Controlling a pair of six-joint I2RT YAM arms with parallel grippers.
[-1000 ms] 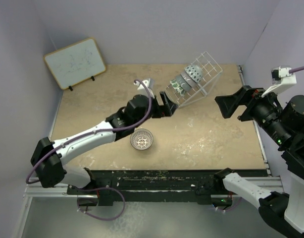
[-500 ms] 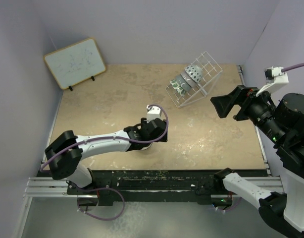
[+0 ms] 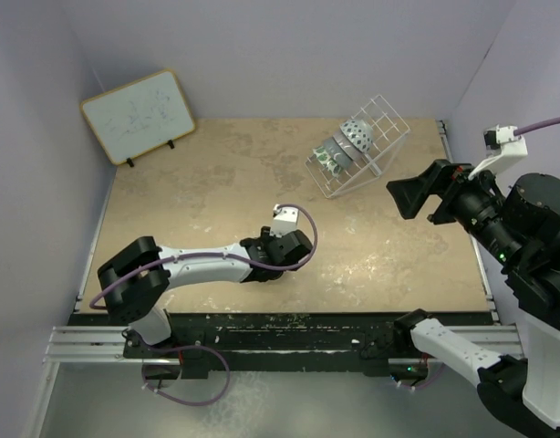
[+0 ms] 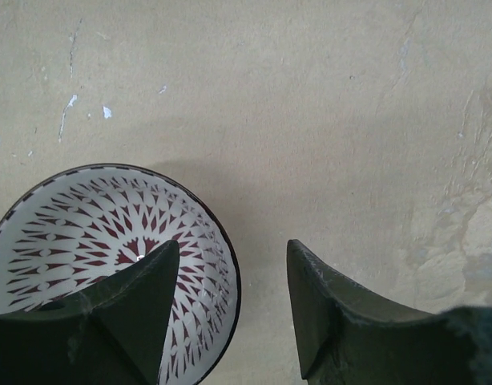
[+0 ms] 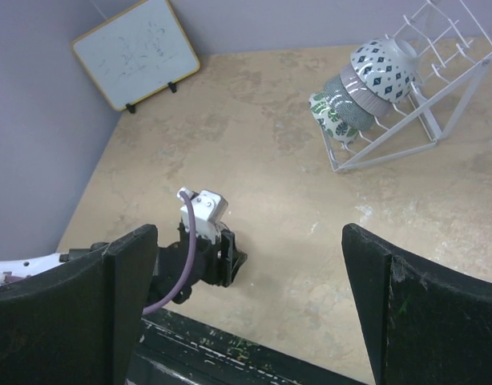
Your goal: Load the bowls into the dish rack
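A brown-and-white lattice bowl (image 4: 86, 233) sits upright on the table at the lower left of the left wrist view. My left gripper (image 4: 231, 250) is open and straddles its right rim, one finger (image 4: 142, 297) inside the bowl and the other (image 4: 334, 313) outside, with a gap on each side. From above, the left gripper (image 3: 282, 251) covers that bowl. The white wire dish rack (image 3: 382, 128) stands tilted at the back right with four bowls (image 3: 342, 148) stacked in it. My right gripper (image 3: 406, 196) hangs open in the air, right of the rack, holding nothing.
A wood-framed whiteboard (image 3: 139, 114) leans at the back left corner. Purple walls close in the left, back and right sides. The black rail of the arm bases (image 3: 307, 328) runs along the near table edge. The right arm's body (image 3: 526, 237) looms over the right edge.
My left arm pulled back from the rack and dropped onto the lattice bowl near the front, and its jaws narrowed around the rim. The right gripper drifted slightly left.
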